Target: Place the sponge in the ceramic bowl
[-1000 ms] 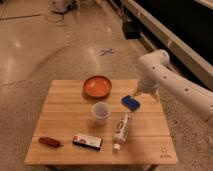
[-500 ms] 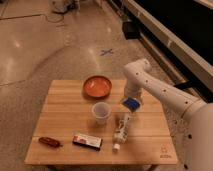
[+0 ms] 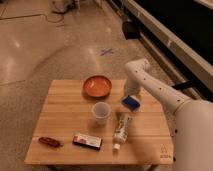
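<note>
The blue sponge (image 3: 131, 103) lies on the wooden table (image 3: 65, 110), right of centre. The orange-brown ceramic bowl (image 3: 97, 86) stands at the back middle of the table, to the left of and behind the sponge, with nothing inside it. My white arm comes in from the right, bends over the table's far right edge and points down. Its gripper (image 3: 131, 93) is directly above the sponge's far side, a few centimetres clear of it.
A translucent cup (image 3: 101, 112) stands in the table's middle, between bowl and front edge. A white tube (image 3: 121, 129) lies in front of the sponge. Near the front edge lie a red-and-white box (image 3: 87, 141) and a small dark red object (image 3: 49, 142).
My arm has swung left and down from the table's right side, bringing the gripper over the sponge. The sponge and the other objects have stayed put.
</note>
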You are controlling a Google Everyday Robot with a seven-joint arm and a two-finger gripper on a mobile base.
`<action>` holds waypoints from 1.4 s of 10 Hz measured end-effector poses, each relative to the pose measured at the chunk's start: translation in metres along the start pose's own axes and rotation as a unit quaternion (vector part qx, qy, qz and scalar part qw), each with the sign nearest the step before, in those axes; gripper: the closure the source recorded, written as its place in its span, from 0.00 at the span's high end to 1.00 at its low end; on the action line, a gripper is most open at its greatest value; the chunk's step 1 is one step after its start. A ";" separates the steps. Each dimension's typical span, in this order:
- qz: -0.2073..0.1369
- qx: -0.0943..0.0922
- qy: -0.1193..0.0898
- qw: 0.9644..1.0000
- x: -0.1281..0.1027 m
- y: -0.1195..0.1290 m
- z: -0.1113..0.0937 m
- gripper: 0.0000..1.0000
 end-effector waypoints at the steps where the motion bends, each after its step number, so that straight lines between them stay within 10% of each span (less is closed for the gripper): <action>1: -0.011 0.004 -0.004 1.000 0.004 0.007 0.002 0.80; 12: -0.040 -0.005 -0.040 0.998 0.025 0.032 0.042 0.80; 14: -0.044 -0.009 -0.049 0.998 0.023 0.031 0.047 0.67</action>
